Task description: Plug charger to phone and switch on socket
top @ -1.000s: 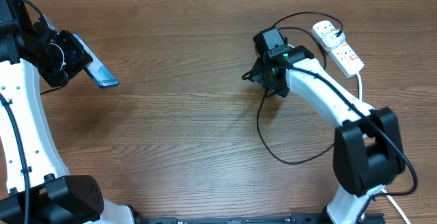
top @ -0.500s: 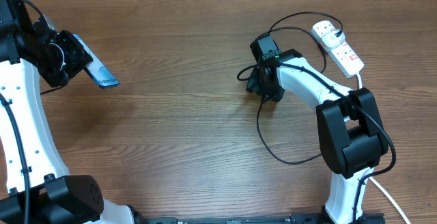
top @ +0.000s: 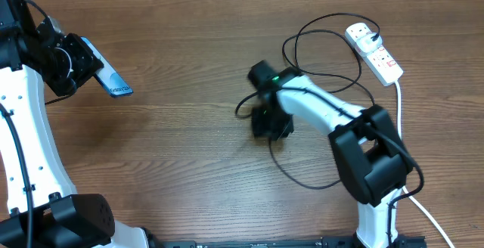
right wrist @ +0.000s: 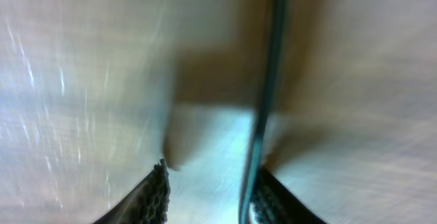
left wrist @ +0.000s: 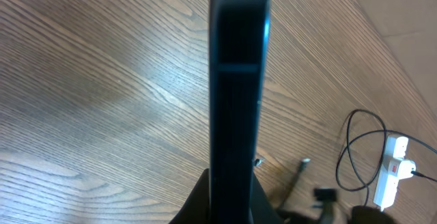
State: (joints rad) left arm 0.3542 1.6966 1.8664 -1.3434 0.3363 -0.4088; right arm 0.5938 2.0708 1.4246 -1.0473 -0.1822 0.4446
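My left gripper [top: 89,65] is shut on the phone [top: 110,82] and holds it above the table at the far left. In the left wrist view the phone [left wrist: 237,80] shows edge-on as a dark slab between the fingers. The charger's black cable [top: 333,16] loops across the table from the white socket [top: 376,51] at the back right. My right gripper [top: 268,121] is low over the cable near the table's middle. In the blurred right wrist view its jaws [right wrist: 212,173] stand apart, with the cable [right wrist: 270,80] running between them along the right finger.
The socket [left wrist: 392,177] and cable loops also show at the lower right of the left wrist view. A thick white cord [top: 427,218] leaves the table by the right arm's base. Bare wood lies between the two arms.
My right arm has swung left and toward the table's front, pulling the cable loops along. Its jaws have narrowed. The left arm and phone have not moved.
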